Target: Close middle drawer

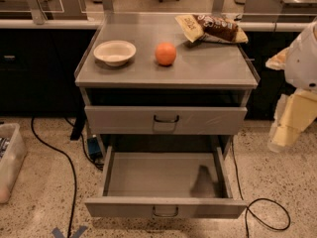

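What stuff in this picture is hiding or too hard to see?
All in the camera view:
- Anything below the pulled-out middle drawer: hidden by it.
- The gripper, right of the cabinet: its arm is cut off by the right edge.
- The plastic bin on the floor: cut off by the left edge.
- The snack bag: its print is too small to read.

1. A gray metal cabinet [148,76] stood on a speckled floor, seen from the front and above.
2. On its top sat a white bowl [114,52], an orange [165,53] just beside it, and a snack bag [212,29] at the back right.
3. The middle drawer [166,208] was pulled far out beneath the upper drawer [124,120].
4. The pale gripper [290,125] hung at the right edge, apart from the cabinet.
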